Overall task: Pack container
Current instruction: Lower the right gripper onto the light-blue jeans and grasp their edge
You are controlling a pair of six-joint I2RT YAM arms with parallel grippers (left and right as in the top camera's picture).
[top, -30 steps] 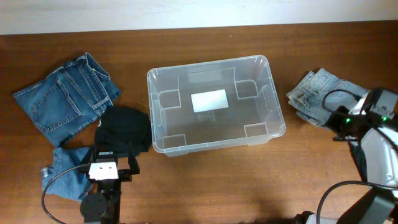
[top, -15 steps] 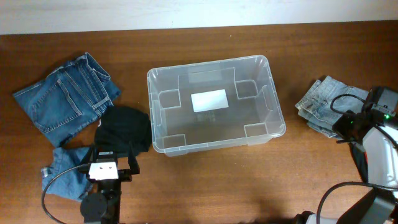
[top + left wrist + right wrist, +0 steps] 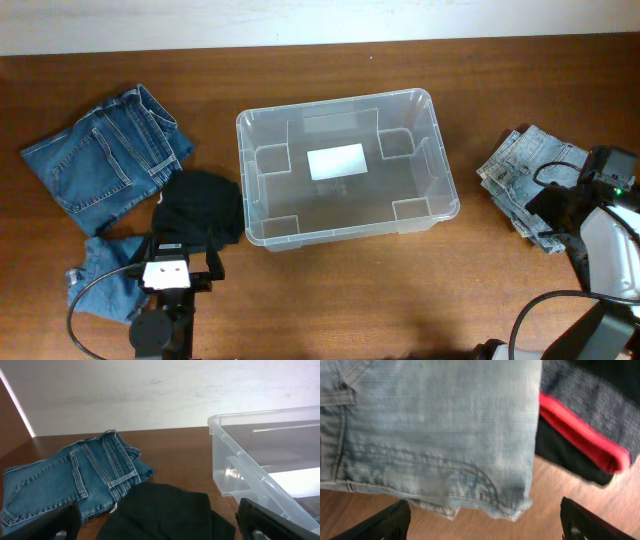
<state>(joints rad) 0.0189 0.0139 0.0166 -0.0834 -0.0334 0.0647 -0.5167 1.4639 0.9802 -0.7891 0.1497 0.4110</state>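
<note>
The container (image 3: pixel 335 104), a clear plastic bin with a white label on its bottom, stands mid-table with nothing in it; its far left corner (image 3: pixel 245 467) shows in the left wrist view. My right gripper (image 3: pixel 550 208) (image 3: pixel 482 527) is open over the hem of folded faded light jeans (image 3: pixel 520 165) (image 3: pixel 435 430), with their edge and a little bare wood showing between its fingers. My left gripper (image 3: pixel 182 250) (image 3: pixel 160 527) is open above a black garment (image 3: pixel 200 208) (image 3: pixel 165 510).
Blue jeans (image 3: pixel 100 165) (image 3: pixel 70 480) lie crumpled at the far left. A smaller blue denim piece (image 3: pixel 100 275) sits by the left arm. A dark cloth with a red band (image 3: pixel 580 425) lies beside the faded jeans.
My right gripper dragged the faded jeans to the right and toward the front, then opened and let them go. The left arm stayed still.
</note>
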